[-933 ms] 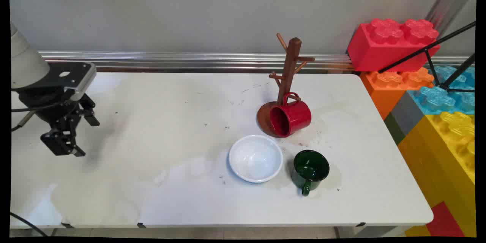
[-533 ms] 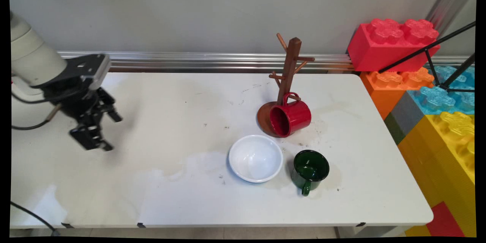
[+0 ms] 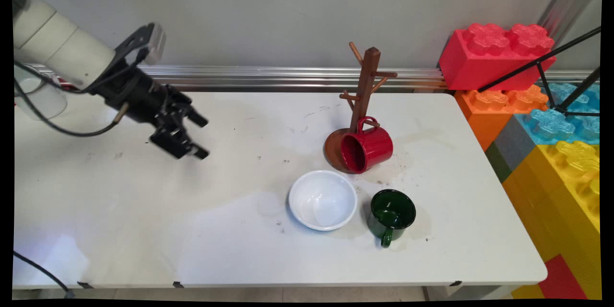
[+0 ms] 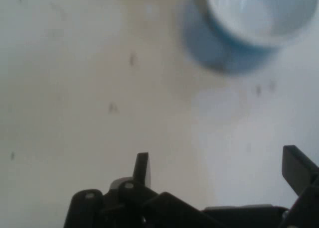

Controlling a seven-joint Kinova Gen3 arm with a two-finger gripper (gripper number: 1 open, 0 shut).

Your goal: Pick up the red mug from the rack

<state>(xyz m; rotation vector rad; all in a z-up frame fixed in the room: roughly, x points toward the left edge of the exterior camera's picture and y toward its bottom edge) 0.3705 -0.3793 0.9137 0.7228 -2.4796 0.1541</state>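
Pincer (image 3: 199, 136) spread wide and empty, tilted above the table's (image 3: 144, 230) left half. Well apart from the white bowl (image 3: 323, 200), green mug (image 3: 392, 214) and red mug (image 3: 367, 149) on the wooden rack (image 3: 363, 87).

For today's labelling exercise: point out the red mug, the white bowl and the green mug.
red mug (image 3: 371, 149), main view, on its outer side wall.
white bowl (image 3: 322, 200), main view, on its inner bottom.
green mug (image 3: 393, 209), main view, inside its open mouth.
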